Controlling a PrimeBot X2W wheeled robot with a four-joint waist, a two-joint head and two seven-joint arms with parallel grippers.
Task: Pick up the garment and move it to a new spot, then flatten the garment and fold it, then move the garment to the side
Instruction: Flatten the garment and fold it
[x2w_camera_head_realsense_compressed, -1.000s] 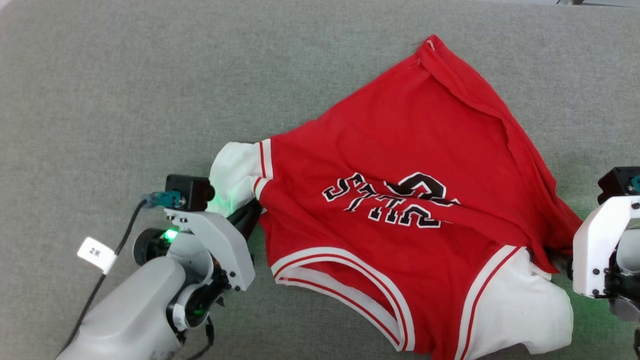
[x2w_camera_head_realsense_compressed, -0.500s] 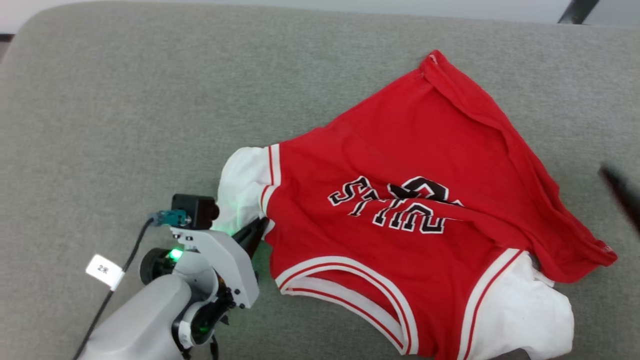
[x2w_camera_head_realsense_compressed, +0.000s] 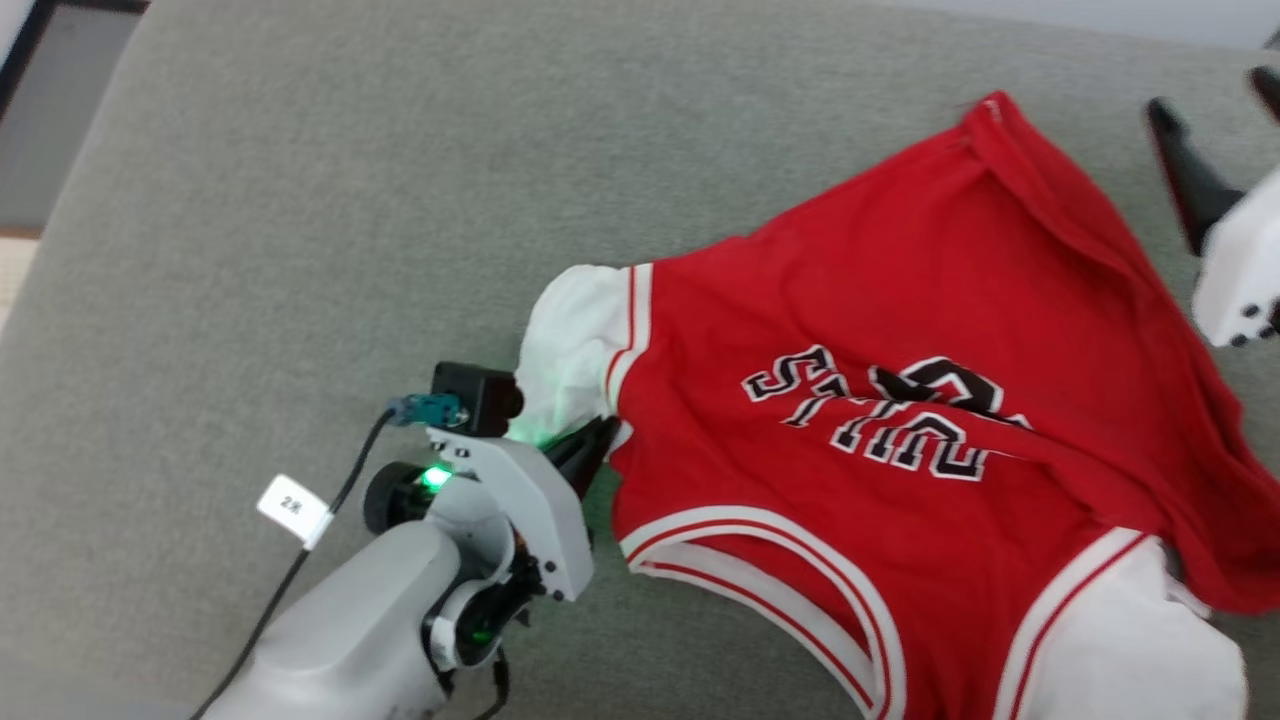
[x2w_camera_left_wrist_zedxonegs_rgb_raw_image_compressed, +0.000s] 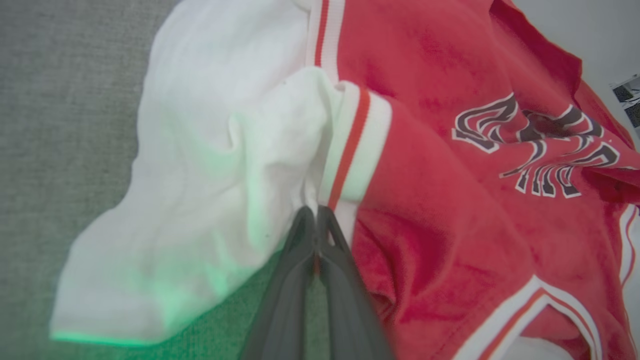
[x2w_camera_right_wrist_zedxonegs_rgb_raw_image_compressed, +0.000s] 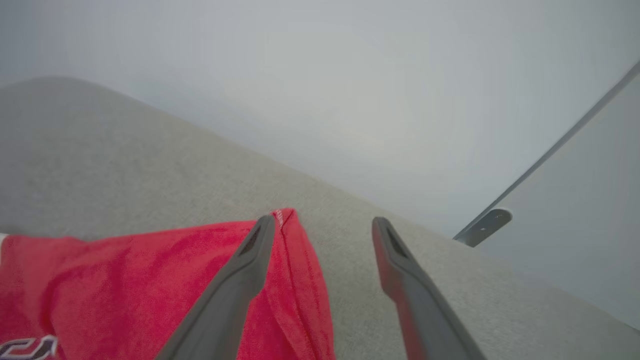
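Note:
The garment (x2w_camera_head_realsense_compressed: 900, 330), a red jersey with white sleeves, striped trim and black-and-white lettering, lies rumpled on the grey cloth surface (x2w_camera_head_realsense_compressed: 300, 200). My left gripper (x2w_camera_head_realsense_compressed: 598, 442) is shut on the garment where the left white sleeve (x2w_camera_head_realsense_compressed: 570, 340) meets the red body. In the left wrist view the left gripper (x2w_camera_left_wrist_zedxonegs_rgb_raw_image_compressed: 316, 214) pinches the cloth beside the striped cuff (x2w_camera_left_wrist_zedxonegs_rgb_raw_image_compressed: 352, 150). My right gripper (x2w_camera_head_realsense_compressed: 1210, 100) stands open above the garment's far red corner (x2w_camera_head_realsense_compressed: 995, 110). The right wrist view shows the right gripper (x2w_camera_right_wrist_zedxonegs_rgb_raw_image_compressed: 324, 223) with that corner of the garment (x2w_camera_right_wrist_zedxonegs_rgb_raw_image_compressed: 287, 220) beside its left finger, nothing between the fingers.
The grey surface's rounded far-left corner (x2w_camera_head_realsense_compressed: 110, 100) borders darker floor. A pale wall and a slanted metal bar (x2w_camera_right_wrist_zedxonegs_rgb_raw_image_compressed: 482, 225) lie beyond the far edge. Bare grey cloth stretches left of the garment.
The right gripper has left the garment's near right edge and moved up to its far corner, open. The head camera has shifted. The left gripper keeps its hold on the sleeve seam.

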